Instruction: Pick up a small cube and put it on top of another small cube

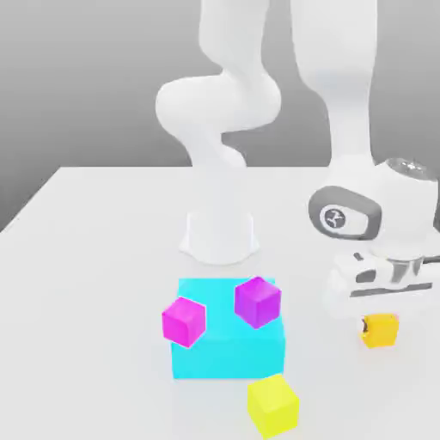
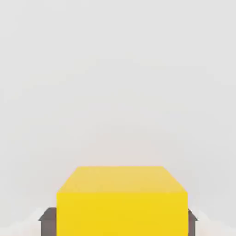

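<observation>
You see the tool (image 1: 379, 320) clamped on the amber cube (image 1: 380, 330) (it rests on the surface (image 1: 86, 284)), right of the cyan block (image 1: 228, 348).

Your exterior view looks down from the front across the table (image 1: 94, 223); your hand view sits close above the amber cube (image 2: 122, 200) (shared, lower right of the exterior frame (image 1: 380, 330)).

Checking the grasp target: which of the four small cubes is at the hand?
The small amber cube, alone at the exterior view's right beneath the hand; the lemon-yellow cube sits by the cyan block and two magenta cubes sit on top of it.
</observation>
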